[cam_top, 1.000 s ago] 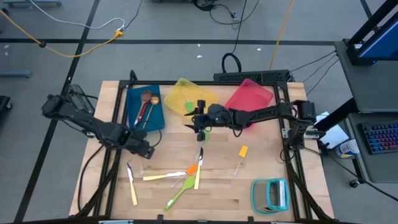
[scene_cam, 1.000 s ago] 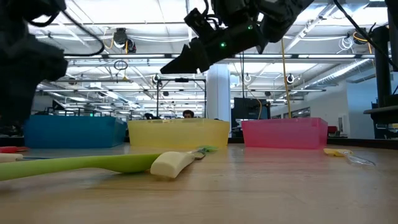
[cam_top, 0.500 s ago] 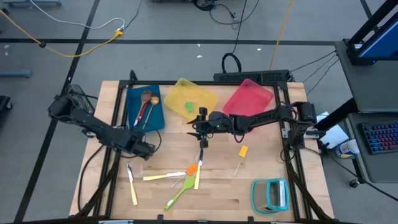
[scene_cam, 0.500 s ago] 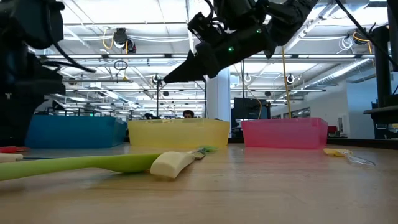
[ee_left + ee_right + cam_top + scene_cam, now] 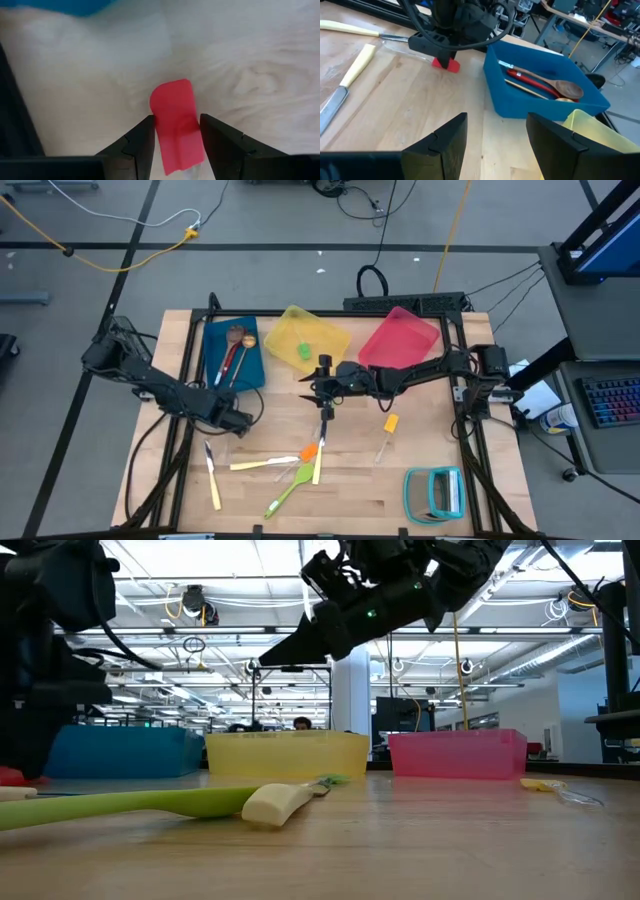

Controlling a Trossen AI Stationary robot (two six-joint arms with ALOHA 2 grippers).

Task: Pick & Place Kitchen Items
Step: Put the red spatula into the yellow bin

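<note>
From above I am seeing my left hand (image 5: 232, 421) low on the surface (image 5: 420, 440) by the blue bin (image 5: 232, 355), my left wrist is showing it apart around the red spatula (image 5: 175, 120), needing squeezing next, my right hand (image 5: 492, 135) is waiting apart.

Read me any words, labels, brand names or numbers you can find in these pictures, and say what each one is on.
No text can be read in any view.
Blue plastic bin, yellow plastic bin, pink plastic bin: plain, no labels showing.
Small red spatula between the left gripper's open fingers: no marking.
Computer keyboard beside the table: key legends too small to read.
Room behind the table: any signs too small or blurred.
</note>
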